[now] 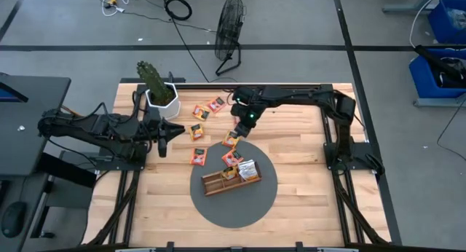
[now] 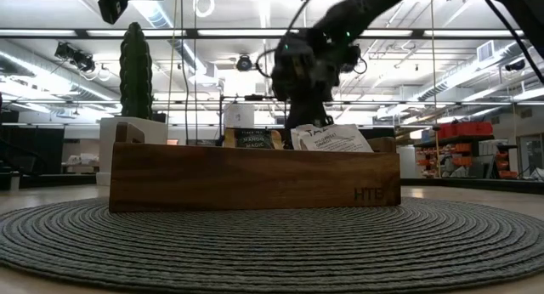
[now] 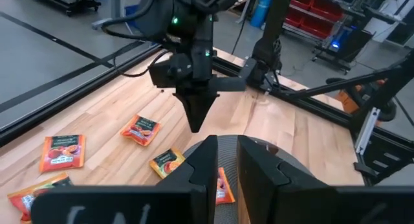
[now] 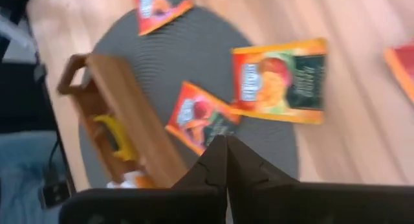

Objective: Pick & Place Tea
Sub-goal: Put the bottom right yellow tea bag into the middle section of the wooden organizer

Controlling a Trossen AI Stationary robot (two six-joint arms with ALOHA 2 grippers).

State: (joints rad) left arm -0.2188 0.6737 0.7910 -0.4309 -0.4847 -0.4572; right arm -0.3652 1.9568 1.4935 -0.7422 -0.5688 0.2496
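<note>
Several orange-red tea sachets lie flat on the wooden table, among them one [image 1: 231,140] at the mat's far edge and one [image 1: 198,156] to its left. Another sachet [image 1: 231,159] lies on the grey round mat [image 1: 262,201]. The brown divided tray [image 1: 231,180] stands on the mat and holds an orange sachet and a white one [image 1: 249,169]. My right gripper [image 1: 239,131] is shut and empty, pointing down above the sachet at the mat's far edge; it also shows in the left wrist view [image 3: 196,123]. My left gripper [image 1: 162,141] waits at the table's left, empty, its fingers a narrow gap apart [image 3: 226,160].
A white pot with a cactus [image 1: 156,88] stands at the far left corner of the table. More sachets [image 1: 216,104] lie near the far edge. The wooden table's right half [image 1: 306,172] has bare room.
</note>
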